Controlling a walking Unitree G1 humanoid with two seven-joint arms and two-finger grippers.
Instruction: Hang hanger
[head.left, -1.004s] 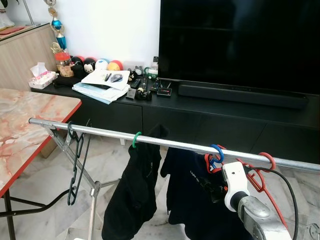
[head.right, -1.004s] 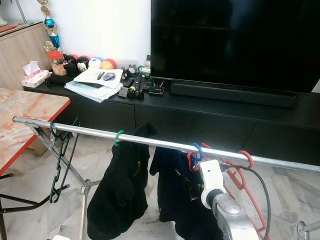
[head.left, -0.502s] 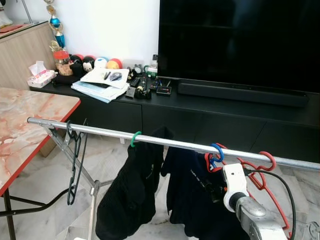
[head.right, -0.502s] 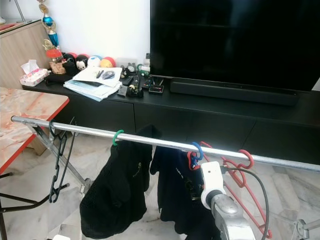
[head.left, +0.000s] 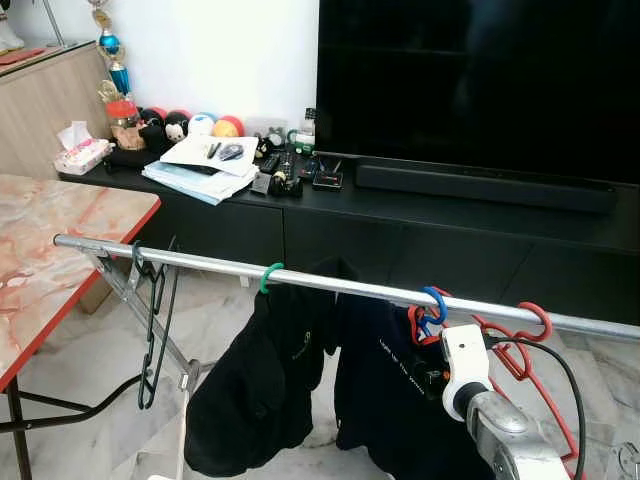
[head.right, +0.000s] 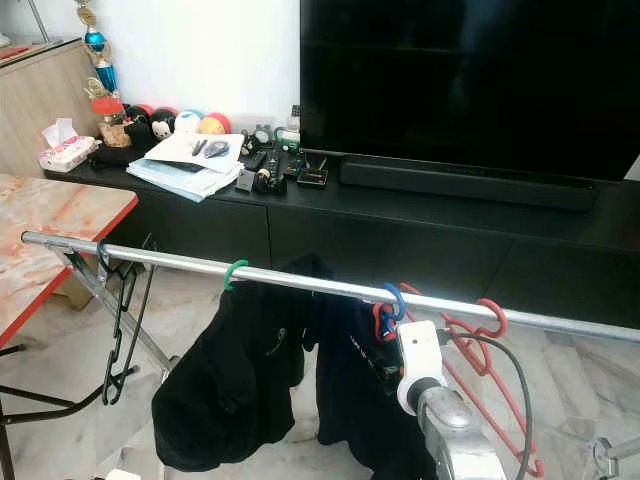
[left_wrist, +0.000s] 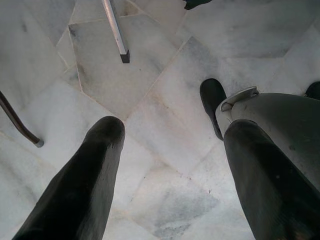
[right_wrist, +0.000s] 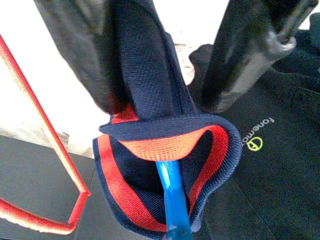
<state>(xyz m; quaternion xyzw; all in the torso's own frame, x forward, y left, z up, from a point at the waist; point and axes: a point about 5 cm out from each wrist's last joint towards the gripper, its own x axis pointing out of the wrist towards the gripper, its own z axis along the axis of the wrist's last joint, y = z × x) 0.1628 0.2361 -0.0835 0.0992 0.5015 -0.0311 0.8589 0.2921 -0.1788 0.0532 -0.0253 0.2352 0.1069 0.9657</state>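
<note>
Black wire hanger (head.left: 150, 330) hangs empty at the far left end of the metal rail (head.left: 200, 262), well apart from the right gripper. Nearer it, a green hook (head.left: 271, 277) carries a black garment (head.left: 262, 385). Just beside the right gripper (right_wrist: 165, 100), a blue hanger (head.left: 433, 305) sits hooked on the rail with a navy shirt (head.left: 385, 390) draped on it. That gripper's two black fingers (right_wrist: 85, 55) stand open around the shirt's navy, red-lined collar (right_wrist: 165, 135), the blue hanger's neck showing through the collar opening. To its right, red hangers (head.left: 520, 340) hook over the rail. The left gripper (left_wrist: 170, 150) hangs down over the marble floor (left_wrist: 165, 60), fingers spread with nothing between them.
</note>
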